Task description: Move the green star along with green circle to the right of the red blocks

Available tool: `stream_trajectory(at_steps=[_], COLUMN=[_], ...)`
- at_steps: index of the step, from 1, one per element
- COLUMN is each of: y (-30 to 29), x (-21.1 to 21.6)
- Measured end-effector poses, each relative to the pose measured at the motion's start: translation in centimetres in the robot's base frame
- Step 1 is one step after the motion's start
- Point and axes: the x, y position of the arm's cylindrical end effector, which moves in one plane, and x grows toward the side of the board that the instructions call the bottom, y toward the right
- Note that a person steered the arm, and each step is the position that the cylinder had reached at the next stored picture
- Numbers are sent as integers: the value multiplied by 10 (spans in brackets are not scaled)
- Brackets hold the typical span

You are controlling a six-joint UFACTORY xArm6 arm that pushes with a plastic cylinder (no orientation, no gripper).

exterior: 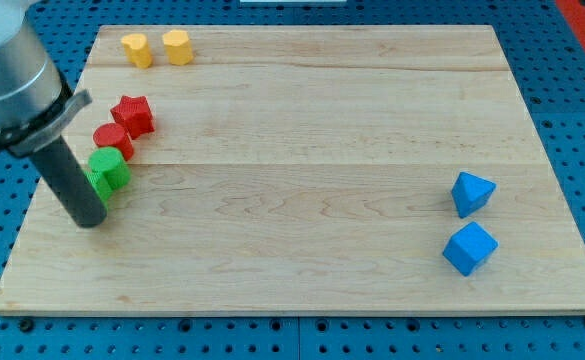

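A red star [133, 115] and a red circle [113, 140] lie at the view's left on the wooden board [302, 150]. Just below them sit two green blocks pressed together: the green circle [106, 161] and the green star [113, 177], partly hidden by my rod. My tip [90, 220] rests on the board just below and left of the green blocks, touching or nearly touching them.
Two yellow blocks [136, 49] [177, 46] lie at the view's top left. A blue triangle-like block [472, 192] and a blue cube [470, 248] lie at the view's right. The arm's grey body [12, 80] fills the top left corner.
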Motion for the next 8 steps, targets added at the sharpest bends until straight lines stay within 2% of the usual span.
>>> stream_trajectory(at_steps=[1, 2, 4, 5, 6, 8], y=[-10, -44, -39, 13, 71, 153], x=[-11, -11, -40, -72, -79, -83])
